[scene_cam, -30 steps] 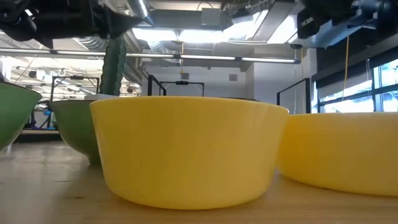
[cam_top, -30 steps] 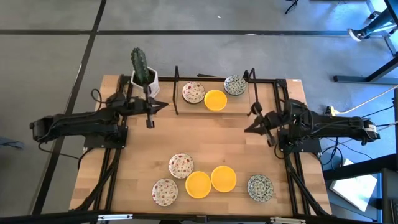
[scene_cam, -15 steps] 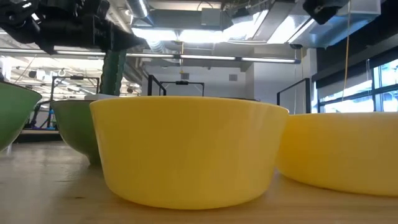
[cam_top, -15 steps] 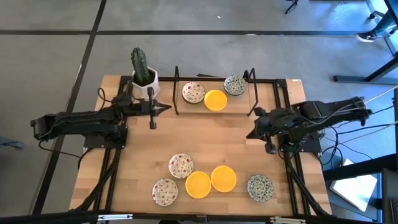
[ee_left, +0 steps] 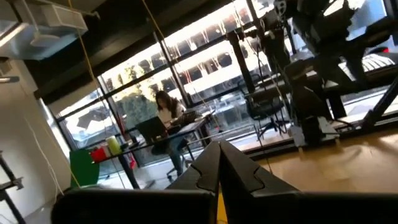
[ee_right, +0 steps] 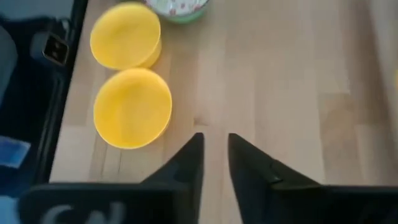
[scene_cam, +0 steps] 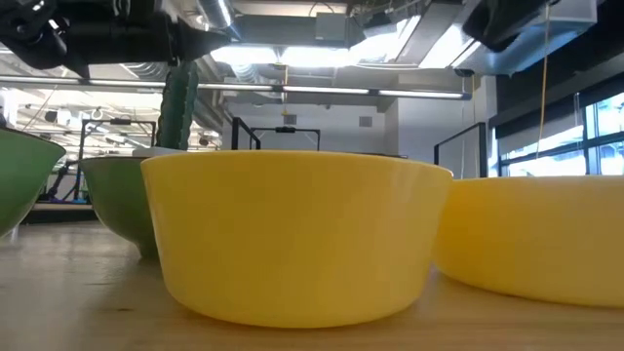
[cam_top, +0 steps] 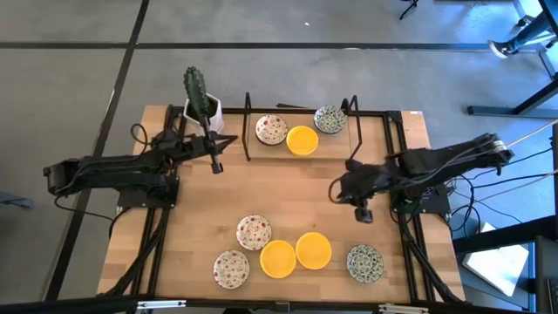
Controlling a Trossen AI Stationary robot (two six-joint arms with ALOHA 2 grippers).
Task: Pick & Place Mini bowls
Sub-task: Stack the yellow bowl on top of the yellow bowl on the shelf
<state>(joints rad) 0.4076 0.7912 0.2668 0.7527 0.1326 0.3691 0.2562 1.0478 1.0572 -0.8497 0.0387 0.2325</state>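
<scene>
Hovering over the wooden desk (cam_top: pixel 288 187), the right claw (cam_top: pixel 364 215) stands slightly parted and empty, aimed toward two plain yellow mini bowls (ee_right: pixel 132 107) near the front edge, seemingly lining up a pick; the left claw (cam_top: pixel 216 166), pinched shut, waits beside the white-potted cactus (cam_top: pixel 200 98).

Wide bare wood across the middle of the table (cam_top: pixel 288 187), open passage between the two bowl groups. Near edge is crowded: two speckled bowls (cam_top: pixel 243 249), two yellow bowls (cam_top: pixel 296 254) touching, a green-patterned bowl (cam_top: pixel 364 262) slightly apart. Far edge holds three bowls (cam_top: pixel 301 133) between black rack uprights (cam_top: pixel 248 127), cactus pot (cam_top: pixel 201 106) just beside the left gripper (cam_top: pixel 215 165). Right gripper (cam_top: pixel 364 215) hangs over clear wood
</scene>
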